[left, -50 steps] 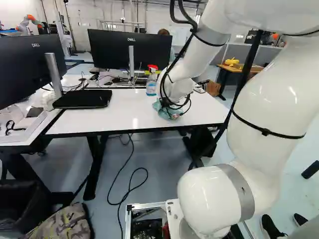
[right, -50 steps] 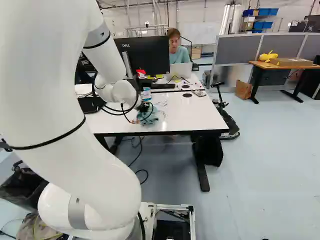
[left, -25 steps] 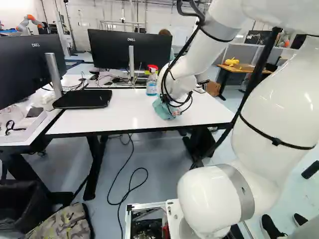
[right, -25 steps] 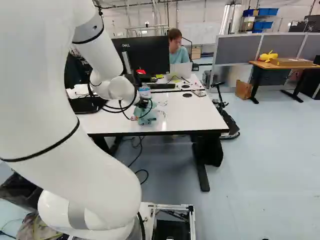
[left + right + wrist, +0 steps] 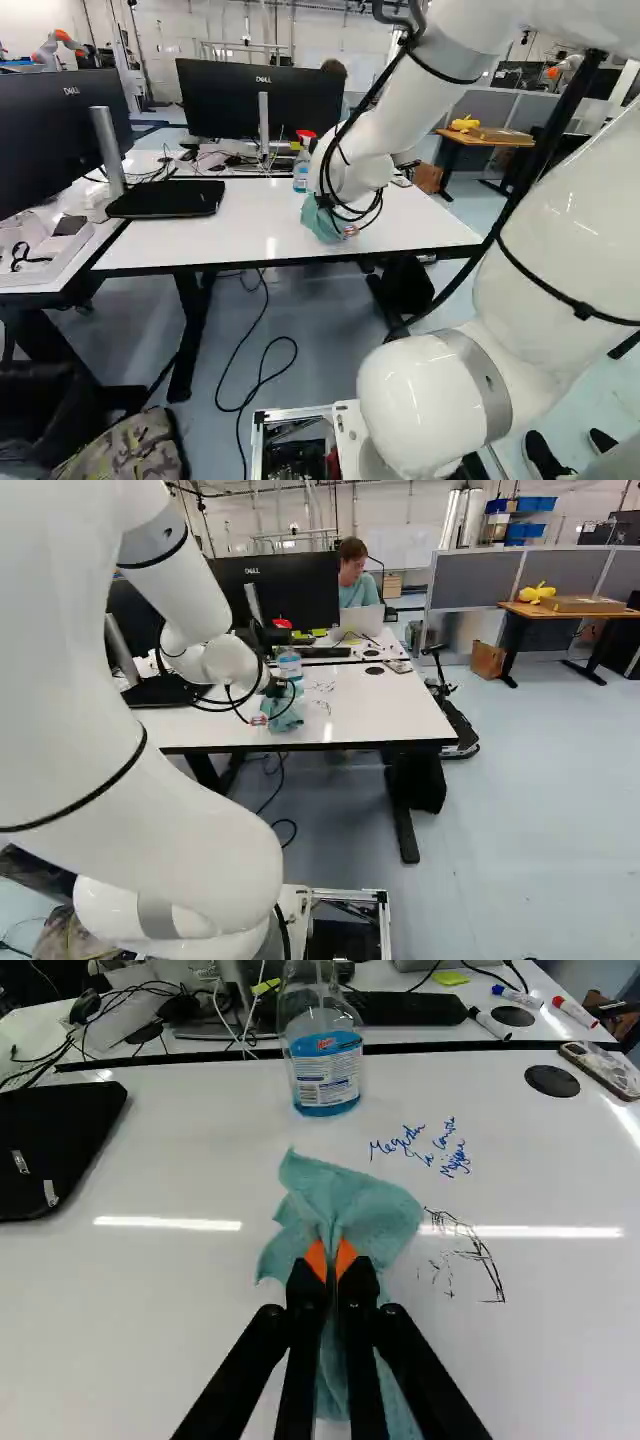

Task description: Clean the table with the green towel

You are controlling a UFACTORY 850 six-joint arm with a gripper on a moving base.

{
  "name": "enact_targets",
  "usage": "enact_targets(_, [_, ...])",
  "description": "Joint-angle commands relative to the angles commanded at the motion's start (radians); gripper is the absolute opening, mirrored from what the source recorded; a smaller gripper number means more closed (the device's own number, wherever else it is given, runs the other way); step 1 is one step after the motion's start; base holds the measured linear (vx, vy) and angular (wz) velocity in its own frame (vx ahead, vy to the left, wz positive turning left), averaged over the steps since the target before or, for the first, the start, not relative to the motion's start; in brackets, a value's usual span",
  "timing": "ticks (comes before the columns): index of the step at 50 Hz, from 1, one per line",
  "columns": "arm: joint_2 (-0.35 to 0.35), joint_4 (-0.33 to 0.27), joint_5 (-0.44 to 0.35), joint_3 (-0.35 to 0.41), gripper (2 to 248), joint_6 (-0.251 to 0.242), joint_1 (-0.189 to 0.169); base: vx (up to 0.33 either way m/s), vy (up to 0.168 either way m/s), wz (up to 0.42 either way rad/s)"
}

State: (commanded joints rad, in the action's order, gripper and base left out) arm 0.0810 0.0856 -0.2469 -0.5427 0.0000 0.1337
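The green towel point(image 5: 355, 1200) is bunched against the white table point(image 5: 210, 235), near the spray bottle point(image 5: 325, 1070), on the bottle's arm side. The gripper point(image 5: 277, 688) is also on that side of the bottle; its orange pads point(image 5: 316, 1260) are close together, clamped on a fold of the towel. Part of the towel spreads toward the bottle, and part hangs back beneath the fingers, away from it.

Blue handwriting point(image 5: 425, 1148) is near the bottle, and a black line drawing point(image 5: 478, 1252) lies farther from it, toward the arm. In the right base view, a round black cap point(image 5: 374, 670) and, farther out, a phone point(image 5: 398, 666) are right of the bottle. In the wrist view, a black keyboard point(image 5: 405, 1008) is just behind the bottle. Three markers point(image 5: 517, 997) lie beyond the bottle, on the phone's side.

In the left base view, a monitor point(image 5: 255, 100) stands behind the bottle and to its left. Another monitor point(image 5: 60, 140) stands well to the bottle's left, a flat black object point(image 5: 165, 199) between them. Far behind the bottle, at that view's left, is another robot point(image 5: 55, 45).
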Motion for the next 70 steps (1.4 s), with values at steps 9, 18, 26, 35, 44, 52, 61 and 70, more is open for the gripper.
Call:
enact_targets(9, [0.009,0.032,0.002,0.008,31,0.000,0.007,0.000,0.000,0.000])
enact_targets(18, [0.015,0.086,0.009,0.015,31,0.000,0.013,0.000,0.000,0.000])
enact_targets(26, [0.021,0.144,0.016,0.020,31,0.000,0.020,0.000,0.000,0.000])
enact_targets(35, [0.026,0.212,0.023,0.024,31,0.000,0.028,0.000,0.000,0.000])
enact_targets(44, [0.026,0.257,0.027,0.025,31,0.000,0.031,0.000,0.000,0.000])
enact_targets(52, [0.026,0.257,0.027,0.025,31,0.000,0.031,0.000,0.000,0.000])
enact_targets(61, [0.026,0.257,0.027,0.025,31,0.000,0.031,0.000,0.000,0.000])
enact_targets(70, [0.039,0.257,0.027,0.027,31,0.000,0.030,0.000,0.000,0.000])
